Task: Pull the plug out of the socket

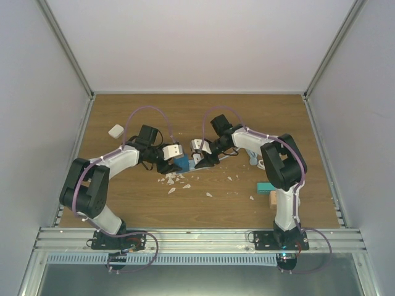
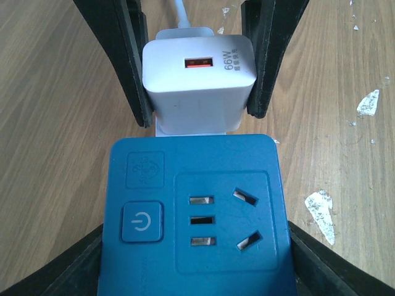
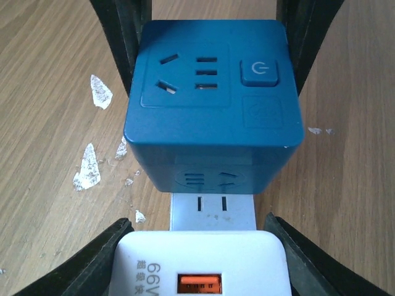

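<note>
Rigid blue plastic cube socket (image 2: 197, 209) is clamped by left gripper (image 3: 213, 61). Light, smooth white plastic charger plug (image 3: 200, 265), a small gap away from it, is pinched at its flat sides by right gripper (image 2: 197, 83); slippage is judged possible.

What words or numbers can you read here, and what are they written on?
"66W": on the white charger.
Beside it, tiny characters: "超级快充".
Power sign: on the button of the blue socket cube.
Above the button, a faint emblem: not readable.
</note>
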Tool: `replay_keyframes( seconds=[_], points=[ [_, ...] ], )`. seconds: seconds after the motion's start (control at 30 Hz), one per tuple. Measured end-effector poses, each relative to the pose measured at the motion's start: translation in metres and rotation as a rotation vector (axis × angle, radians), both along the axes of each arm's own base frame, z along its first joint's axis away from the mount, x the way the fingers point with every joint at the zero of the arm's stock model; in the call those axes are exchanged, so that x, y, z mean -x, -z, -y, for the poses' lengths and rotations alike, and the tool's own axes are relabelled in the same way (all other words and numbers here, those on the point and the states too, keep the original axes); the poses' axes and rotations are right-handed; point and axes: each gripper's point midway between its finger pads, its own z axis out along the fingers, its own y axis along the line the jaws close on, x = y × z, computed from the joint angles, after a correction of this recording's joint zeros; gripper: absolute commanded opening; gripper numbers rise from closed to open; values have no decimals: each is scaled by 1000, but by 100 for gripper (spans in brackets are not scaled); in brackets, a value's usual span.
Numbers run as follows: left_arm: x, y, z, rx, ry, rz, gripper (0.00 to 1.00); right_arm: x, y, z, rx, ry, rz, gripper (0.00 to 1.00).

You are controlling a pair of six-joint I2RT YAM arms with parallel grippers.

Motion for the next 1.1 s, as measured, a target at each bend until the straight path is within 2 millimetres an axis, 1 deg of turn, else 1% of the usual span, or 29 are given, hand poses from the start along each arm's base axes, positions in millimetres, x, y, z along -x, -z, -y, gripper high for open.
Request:
replay_keyframes(
  seconds=[0.23, 0.3, 0.4, 0.53, 0.87, 1.1],
  points=[
    [3, -3, -1, 0, 1, 19, 32, 0, 0, -1, -8, 1, 1, 30],
    [4, -6, -1, 4, 0, 31, 29, 0, -1, -2, -15, 3, -5, 24],
    [5, -10, -2, 9, -5, 38, 26, 0, -2, -3, -23, 6, -10, 19],
    [6, -10, -1, 14, -10, 31, 23, 0, -3, -4, -22, 8, -12, 15],
    [5, -11, -5, 28, -30, 6, 21, 1, -2, -9, -7, 18, -11, 10],
    [9, -16, -9, 28, -20, 41, 19, 2, -3, -13, -7, 18, -12, 9]
  ],
)
